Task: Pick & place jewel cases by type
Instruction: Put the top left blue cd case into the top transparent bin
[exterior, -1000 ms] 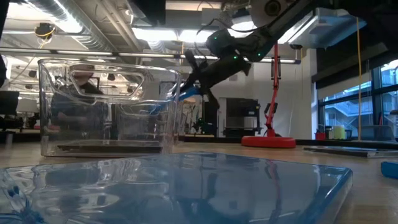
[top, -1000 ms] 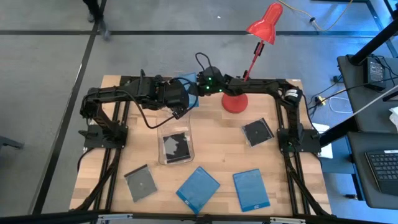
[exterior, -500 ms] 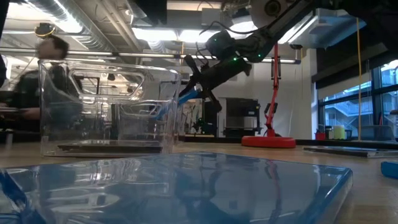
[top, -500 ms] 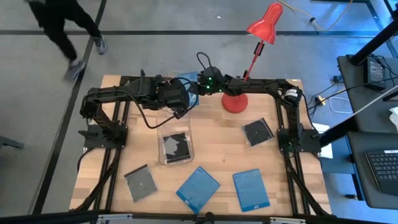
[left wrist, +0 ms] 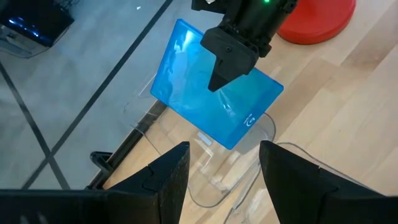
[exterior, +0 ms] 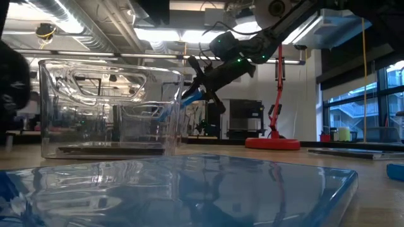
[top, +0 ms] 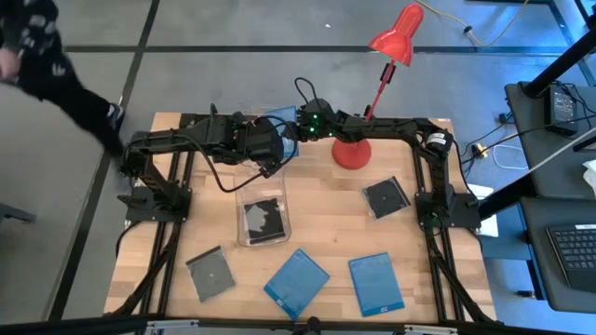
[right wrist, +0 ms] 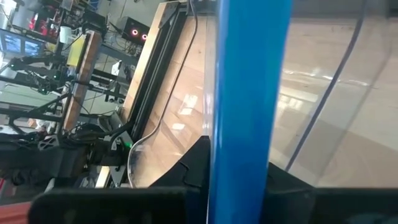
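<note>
Left gripper [left wrist: 217, 171] hangs with fingers spread, empty, at the table's back edge beside a clear rectangular plastic bin [left wrist: 239, 180]. Right gripper [left wrist: 219, 81] pinches a solid blue square jewel case [left wrist: 199, 93], tilted over that back bin. Nearer: a second clear bin [top: 263, 220] holding a dark case, then a grey case [top: 210, 274], two blue cases [top: 297, 280], another dark case [top: 386, 197].

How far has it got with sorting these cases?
One dark case already lies in the clear bin. The right gripper holds a blue case over a second bin at the table's far edge. Two blue and two grey cases remain on the table.
</note>
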Robot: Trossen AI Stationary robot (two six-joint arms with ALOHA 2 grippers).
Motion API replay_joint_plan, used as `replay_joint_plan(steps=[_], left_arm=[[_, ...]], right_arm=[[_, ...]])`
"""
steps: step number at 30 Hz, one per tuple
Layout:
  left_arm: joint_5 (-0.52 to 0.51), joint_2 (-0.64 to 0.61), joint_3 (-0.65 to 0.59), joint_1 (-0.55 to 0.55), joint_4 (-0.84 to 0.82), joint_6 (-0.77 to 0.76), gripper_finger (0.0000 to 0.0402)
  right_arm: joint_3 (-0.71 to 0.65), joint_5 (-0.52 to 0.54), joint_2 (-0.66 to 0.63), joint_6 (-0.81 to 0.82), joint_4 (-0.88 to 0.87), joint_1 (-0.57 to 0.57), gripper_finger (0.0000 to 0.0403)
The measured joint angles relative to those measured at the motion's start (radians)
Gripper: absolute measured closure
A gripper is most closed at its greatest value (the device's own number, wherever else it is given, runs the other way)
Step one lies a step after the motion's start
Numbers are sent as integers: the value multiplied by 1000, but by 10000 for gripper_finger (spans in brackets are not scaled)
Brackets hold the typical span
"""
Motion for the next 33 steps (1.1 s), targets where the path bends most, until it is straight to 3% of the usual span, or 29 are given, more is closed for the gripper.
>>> replay_joint_plan(steps=[11,22,33], left_arm=[[-1,0,0,0,0,0,210],[-2,0,0,0,0,19,210],[-2,0,0,0,0,19,210]], right_arm=[[-1,40,0,-3,-4,1,349],[-1,35,0,4,-36,1,259],[-1,38,0,85,-65,1,253]])
